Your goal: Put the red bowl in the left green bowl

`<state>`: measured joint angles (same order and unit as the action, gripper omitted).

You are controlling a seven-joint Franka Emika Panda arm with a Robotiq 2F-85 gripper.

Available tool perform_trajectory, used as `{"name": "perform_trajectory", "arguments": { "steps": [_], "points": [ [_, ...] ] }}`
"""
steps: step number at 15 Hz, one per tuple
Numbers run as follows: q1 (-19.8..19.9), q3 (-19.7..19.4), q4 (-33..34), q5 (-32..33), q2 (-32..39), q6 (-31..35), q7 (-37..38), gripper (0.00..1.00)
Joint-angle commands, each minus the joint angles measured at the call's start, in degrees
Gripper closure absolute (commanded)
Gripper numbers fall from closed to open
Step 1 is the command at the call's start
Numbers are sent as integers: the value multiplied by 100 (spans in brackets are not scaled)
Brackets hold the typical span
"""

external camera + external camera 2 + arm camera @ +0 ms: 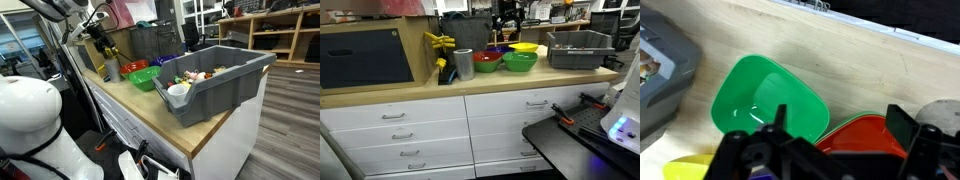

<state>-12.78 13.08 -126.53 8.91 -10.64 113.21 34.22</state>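
Count in the wrist view: one red bowl [868, 135], two green bowls [765, 100], one yellow bowl [685, 168] and one grey bin [660, 65]. I see the red bowl just beside the right green bowl, at its 4 o'clock. My gripper [838, 112] hangs above them, jaws spread wide and holding nothing.

The glossy red bowl [487, 58] sits upright, apparently nested inside the left green bowl [488, 68].
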Motion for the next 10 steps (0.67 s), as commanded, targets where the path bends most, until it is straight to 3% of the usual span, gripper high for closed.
{"name": "perform_trajectory", "arguments": {
  "steps": [1,10],
  "points": [
    [175,-38,35,5,-191,-406,-767,0],
    [352,-164,55,-65,-345,-854,-1609,0]
  ]
}}
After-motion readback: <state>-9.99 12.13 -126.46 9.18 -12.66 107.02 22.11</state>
